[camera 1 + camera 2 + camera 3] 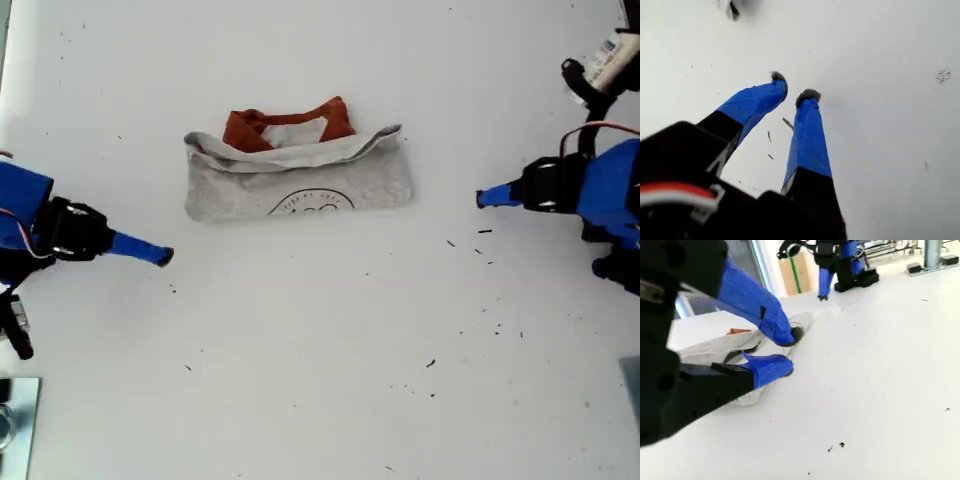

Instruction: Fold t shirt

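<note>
**Grey-and-rust t shirt folded at table centre, both grippers withdrawn and empty**

White table [320, 400] carries the whole work area; dark specks are scattered over its near half in the exterior view.

The t shirt [300, 180] lies towards the far middle of the table as a compact rectangular bundle. The grey body is doubled over, the rust-orange collar and sleeve cloth [290, 125] shows behind the top edge, and part of the circular print [310, 203] shows at the front fold. Judged from this shape, the folding appears largely complete.

The two arms are at opposite sides, low over the table and pointing inward, still moving while the bundle lies undisturbed.

My first gripper [487, 198] is at the exterior view's right, apart from the shirt. Its jaws stand slightly parted over bare table, holding nothing.

My second gripper [160, 255] is at the exterior view's left, near the shirt's corner but not touching it. Its jaws are nearly shut, with nothing between them
</note>
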`<state>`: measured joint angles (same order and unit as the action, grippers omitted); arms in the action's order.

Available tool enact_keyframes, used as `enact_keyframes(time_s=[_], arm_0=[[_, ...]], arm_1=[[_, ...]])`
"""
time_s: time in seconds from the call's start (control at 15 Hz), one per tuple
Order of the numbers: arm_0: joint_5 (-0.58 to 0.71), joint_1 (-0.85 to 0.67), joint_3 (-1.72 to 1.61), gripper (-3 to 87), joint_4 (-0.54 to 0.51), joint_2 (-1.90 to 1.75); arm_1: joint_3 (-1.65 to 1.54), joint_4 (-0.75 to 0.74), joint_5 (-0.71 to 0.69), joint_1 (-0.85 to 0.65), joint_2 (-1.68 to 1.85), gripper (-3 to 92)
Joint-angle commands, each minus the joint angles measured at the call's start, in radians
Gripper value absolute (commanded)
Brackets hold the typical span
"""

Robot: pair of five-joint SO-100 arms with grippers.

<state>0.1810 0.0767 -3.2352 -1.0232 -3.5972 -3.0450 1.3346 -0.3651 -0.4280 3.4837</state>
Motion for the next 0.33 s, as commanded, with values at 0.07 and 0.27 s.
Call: enact_keyframes(time_s=[0.07, 0.27], arm_0=[[0.005, 0.098, -0.009, 5.3, -0.002, -0.006], [0.005, 0.106, -0.009, 5.3, -0.002, -0.006]], arm_1=[[-0.057, 0.012, -0.449, -0.02, 0.018, 6.9], [-0.057, 0.012, -0.449, -0.02, 0.018, 6.9]])
